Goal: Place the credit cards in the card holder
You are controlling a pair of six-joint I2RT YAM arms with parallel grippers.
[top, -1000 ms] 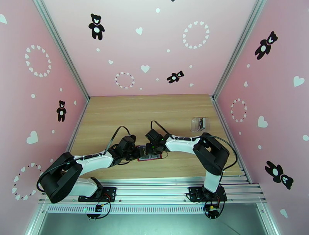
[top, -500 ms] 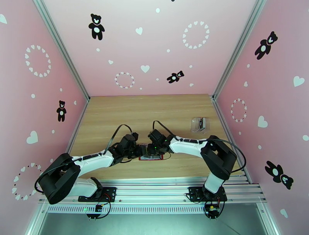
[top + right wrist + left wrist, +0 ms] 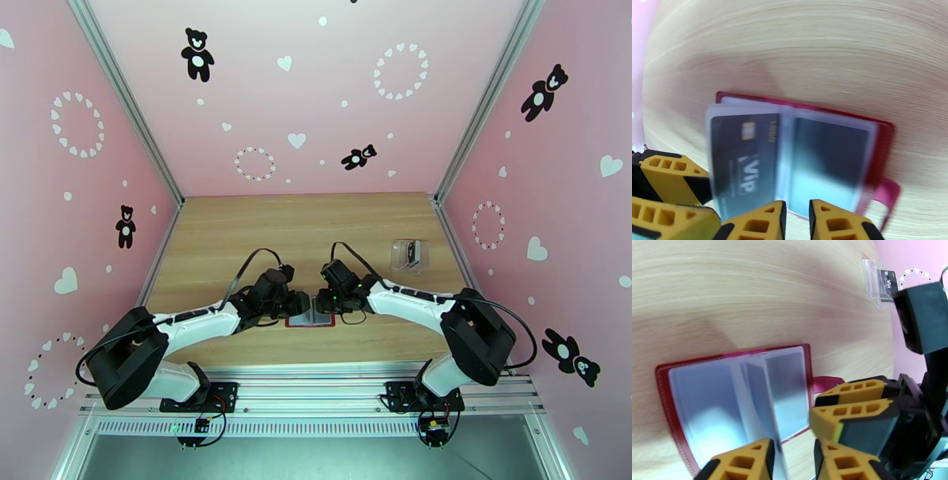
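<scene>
**Card holder lying open between two parted grippers**

The left gripper (image 3: 793, 446) is being shown with its yellow fingers parted. An upright clear leaf (image 3: 758, 398) of the card holder (image 3: 703, 398) is being straddled by them, with no pinch visible. The right gripper (image 3: 798, 207) is being shown with a narrow gap between its fingers and nothing clasped there, its tips poised over the holder's near edge. In the top view the two grippers are being shown tip to tip over the red holder, which is lying open on the wooden table (image 3: 237, 237), towards its front edge. A VIP credit card (image 3: 742, 165) is being carried inside the clear pocket on the side nearest the left gripper's fingers. The facing pocket is also being rendered dark, and whether it is occupied cannot be told. The pink snap tab (image 3: 888, 197) is being shown flat on the wood beside the holder. Well apart, towards the right rear, a dark card (image 3: 888, 279) is being housed in a clear plastic box (image 3: 409, 254).
</scene>
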